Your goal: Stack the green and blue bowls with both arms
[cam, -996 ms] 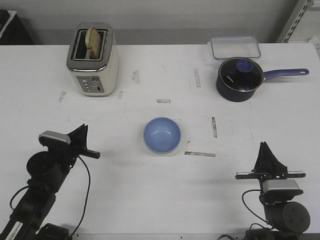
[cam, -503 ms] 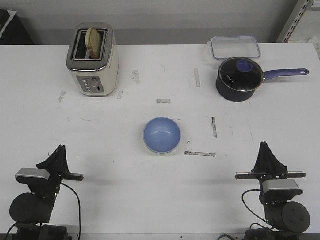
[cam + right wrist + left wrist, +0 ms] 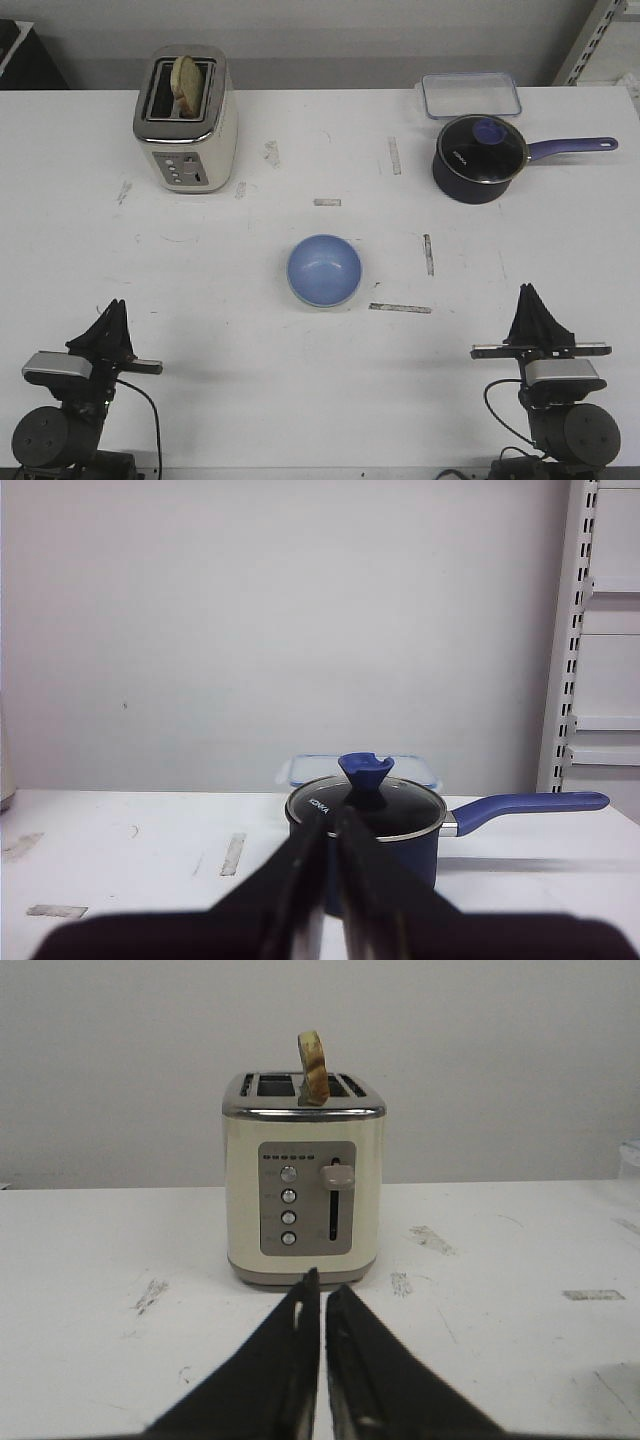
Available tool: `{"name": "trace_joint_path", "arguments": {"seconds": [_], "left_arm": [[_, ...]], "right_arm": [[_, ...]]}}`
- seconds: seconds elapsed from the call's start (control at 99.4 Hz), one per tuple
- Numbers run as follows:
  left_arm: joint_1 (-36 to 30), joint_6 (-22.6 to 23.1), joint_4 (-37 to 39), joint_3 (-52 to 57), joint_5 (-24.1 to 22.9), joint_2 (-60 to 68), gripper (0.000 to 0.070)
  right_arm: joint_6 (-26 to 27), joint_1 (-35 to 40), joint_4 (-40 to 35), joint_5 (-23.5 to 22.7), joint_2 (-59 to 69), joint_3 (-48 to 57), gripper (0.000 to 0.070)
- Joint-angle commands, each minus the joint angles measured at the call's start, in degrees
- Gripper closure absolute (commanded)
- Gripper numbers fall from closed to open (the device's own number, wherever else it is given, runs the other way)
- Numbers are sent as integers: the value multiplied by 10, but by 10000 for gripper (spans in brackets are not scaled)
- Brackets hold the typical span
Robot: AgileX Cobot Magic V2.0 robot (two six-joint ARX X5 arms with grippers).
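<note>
Your blue bowl (image 3: 324,271) sits mid-frame on the tabletop (image 3: 300,400), with a pale rim under its lower edge that suggests the green bowl is nested beneath it. Both the left end effector (image 3: 112,318) and the right end effector (image 3: 529,305) are closed and empty, low in the frame. Reaching in again risks knocking the bowls apart.

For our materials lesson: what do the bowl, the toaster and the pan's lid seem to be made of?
Bowl: glossy light blue, probably ceramic or plastic. Toaster: cream body, likely painted metal, with a shiny metal top. Lid: see-through, seemingly glass, with a metal rim and blue knob.
</note>
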Motion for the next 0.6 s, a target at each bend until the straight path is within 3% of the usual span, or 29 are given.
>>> {"name": "trace_joint_path", "arguments": {"seconds": [0.0, 0.181, 0.342, 0.594], "left_arm": [[-1, 5, 4, 2, -4, -1, 698], [0, 5, 43, -24, -45, -4, 699], [1, 5, 111, -80, -44, -5, 699], [13, 5, 113, -120, -12, -9, 699]], "right_arm": [[-7, 0, 6, -1, -1, 0, 697], [-7, 0, 6, -1, -1, 0, 697], [-7, 0, 6, -1, -1, 0, 697], [-7, 0, 6, -1, -1, 0, 697]]}}
